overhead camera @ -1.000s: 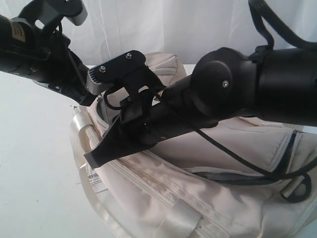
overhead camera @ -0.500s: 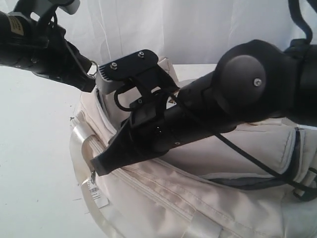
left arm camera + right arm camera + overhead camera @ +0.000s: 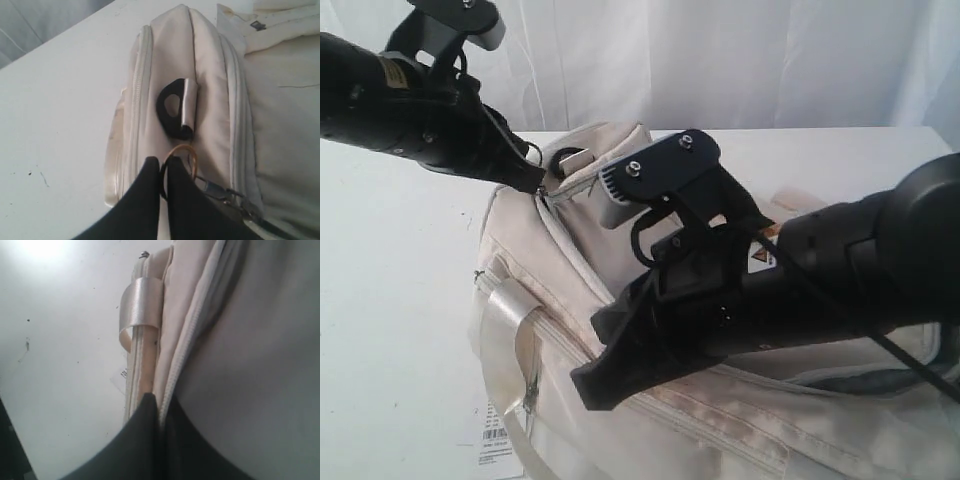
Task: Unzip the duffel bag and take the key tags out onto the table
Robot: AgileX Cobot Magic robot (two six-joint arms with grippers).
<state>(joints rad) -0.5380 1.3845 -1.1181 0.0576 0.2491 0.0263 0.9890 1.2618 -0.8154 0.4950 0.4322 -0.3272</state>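
Open table beside duffel bag, right arm lying across its top

Matte black right arm bears a screwed bracket, looped cable, warning sticker.

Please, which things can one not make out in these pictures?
- Key tags: in no view; cloth of the duffel bag and the right arm cover its inside.
- Paper tag, exterior view: cut by the lower edge, print too small.
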